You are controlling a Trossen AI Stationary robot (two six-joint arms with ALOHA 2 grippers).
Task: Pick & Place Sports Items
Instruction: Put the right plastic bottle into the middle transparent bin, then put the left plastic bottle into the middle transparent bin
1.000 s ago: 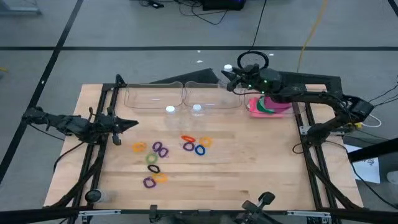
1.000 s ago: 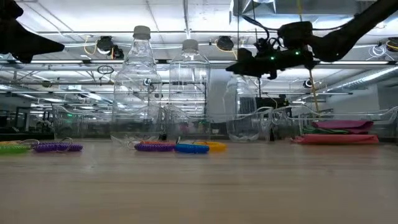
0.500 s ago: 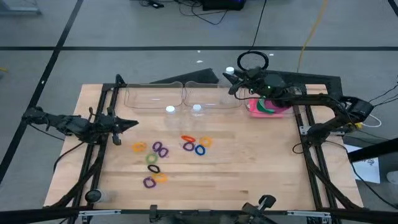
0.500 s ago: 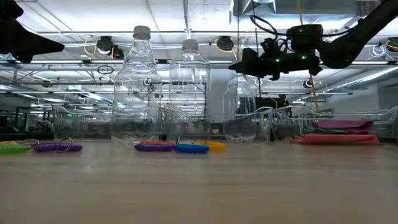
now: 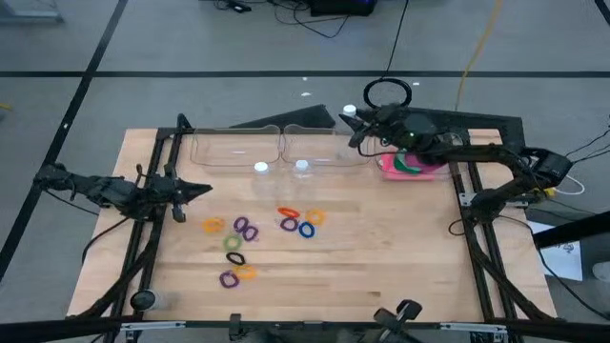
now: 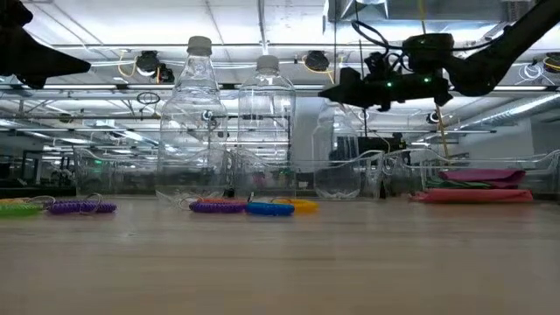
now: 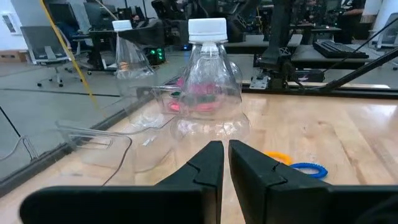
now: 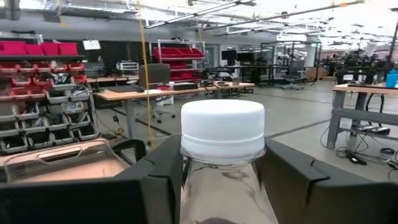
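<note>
Several small elastic rings (image 5: 246,229) in purple, orange, green, blue and black lie scattered on the middle of the wooden table. Flat pink and green pieces (image 5: 410,162) lie stacked in a clear tray at the far right. My right gripper (image 5: 355,129) is over the far edge, level, shut on a clear bottle (image 8: 222,186) with a white cap (image 5: 350,110). My left gripper (image 5: 195,190) hangs shut and empty above the left side, well away from the rings. My right gripper pinches the clear bottle's neck (image 8: 193,180), just under the white cap, between its two fingers (image 8: 155,180). The fingers come in level from the table's right side and lie across the upright bottle. Whether its base (image 6: 337,192) rests on anything, I cannot tell.
Two more clear capped bottles (image 5: 260,168) (image 5: 302,166) stand upright behind the rings. Clear plastic trays (image 5: 233,148) (image 5: 324,145) line the far edge. Bare wood lies in front of the rings toward the near edge.
My right gripper has sunk a little and drawn slightly toward the near edge at the bottle's top, then shifted slightly left. Its finger gap has not changed.
</note>
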